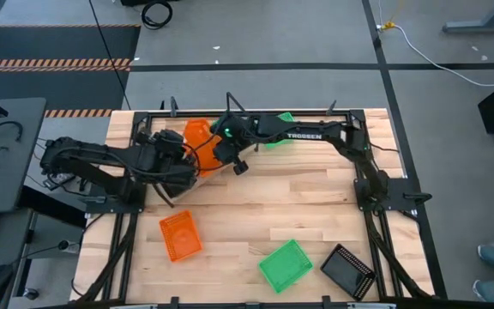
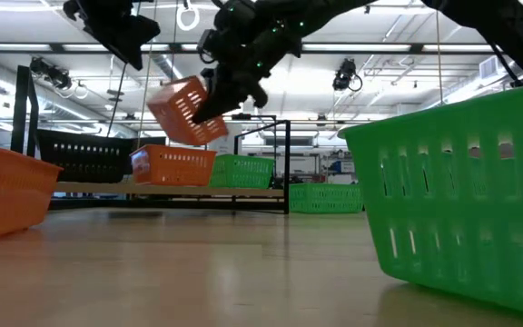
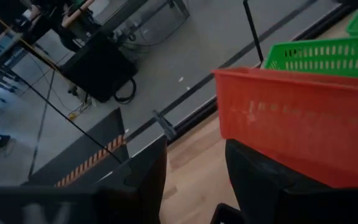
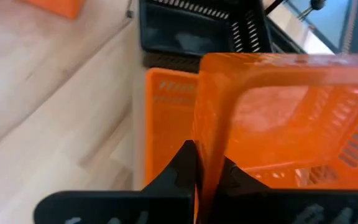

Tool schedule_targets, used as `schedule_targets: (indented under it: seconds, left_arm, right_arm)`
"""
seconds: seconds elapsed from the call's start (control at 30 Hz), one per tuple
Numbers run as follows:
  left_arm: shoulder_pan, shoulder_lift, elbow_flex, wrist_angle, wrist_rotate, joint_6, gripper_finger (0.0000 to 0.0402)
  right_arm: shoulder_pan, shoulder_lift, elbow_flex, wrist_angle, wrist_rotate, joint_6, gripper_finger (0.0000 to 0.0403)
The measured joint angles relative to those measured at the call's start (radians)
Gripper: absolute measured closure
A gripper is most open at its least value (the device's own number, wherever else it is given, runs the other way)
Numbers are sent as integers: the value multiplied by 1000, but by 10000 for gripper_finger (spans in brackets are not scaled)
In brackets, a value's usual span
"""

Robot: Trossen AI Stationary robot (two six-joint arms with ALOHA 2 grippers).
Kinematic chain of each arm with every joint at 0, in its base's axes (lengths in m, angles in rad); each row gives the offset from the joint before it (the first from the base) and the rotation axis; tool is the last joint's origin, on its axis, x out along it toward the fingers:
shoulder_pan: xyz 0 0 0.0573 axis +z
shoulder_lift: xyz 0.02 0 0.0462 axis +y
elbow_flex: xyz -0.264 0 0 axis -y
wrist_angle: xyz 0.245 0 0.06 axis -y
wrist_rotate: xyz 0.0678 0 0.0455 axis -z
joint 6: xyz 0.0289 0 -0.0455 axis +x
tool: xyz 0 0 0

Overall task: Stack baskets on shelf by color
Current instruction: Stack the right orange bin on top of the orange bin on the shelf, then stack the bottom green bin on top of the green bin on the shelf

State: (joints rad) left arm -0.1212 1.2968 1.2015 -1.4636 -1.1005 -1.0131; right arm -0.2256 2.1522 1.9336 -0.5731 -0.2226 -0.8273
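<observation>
My right gripper point(image 4: 208, 174) is shut on an orange basket point(image 2: 184, 109) and holds it in the air, tilted, over the shelf point(image 2: 198, 188) at the table's far edge. On the shelf stand a black basket point(image 2: 89, 154), a second orange basket point(image 2: 172, 164) directly under the held one, and a green basket point(image 2: 243, 170). My left gripper point(image 3: 194, 149) is open and hovers just left of the held basket, above it in the low view, touching nothing. My right gripper pinches one side wall of the orange basket at its rim point(image 4: 211, 124), one finger inside the basket and one outside. The fingers come from the table's right. The basket is lifted clear and hangs tilted, above the orange basket on the shelf point(image 4: 166, 118).
On the near half of the table lie another orange basket point(image 1: 181, 234), a green basket point(image 1: 286, 264) and a black basket point(image 1: 348, 270). The bare wood between them and the shelf point(image 1: 298, 189) is free. Both arms crowd the shelf's left and middle.
</observation>
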Motion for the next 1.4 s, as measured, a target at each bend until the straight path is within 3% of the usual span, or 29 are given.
schedule_targets:
  seconds: [0.57,1.4]
  left_arm:
    - [52,-27,-79,122,31,163,230]
    - [52,-28,-79,129,32,172,230]
  right_arm:
    - [13,24,13,12,38,46,390]
    - [14,21,13,18,10,64,295]
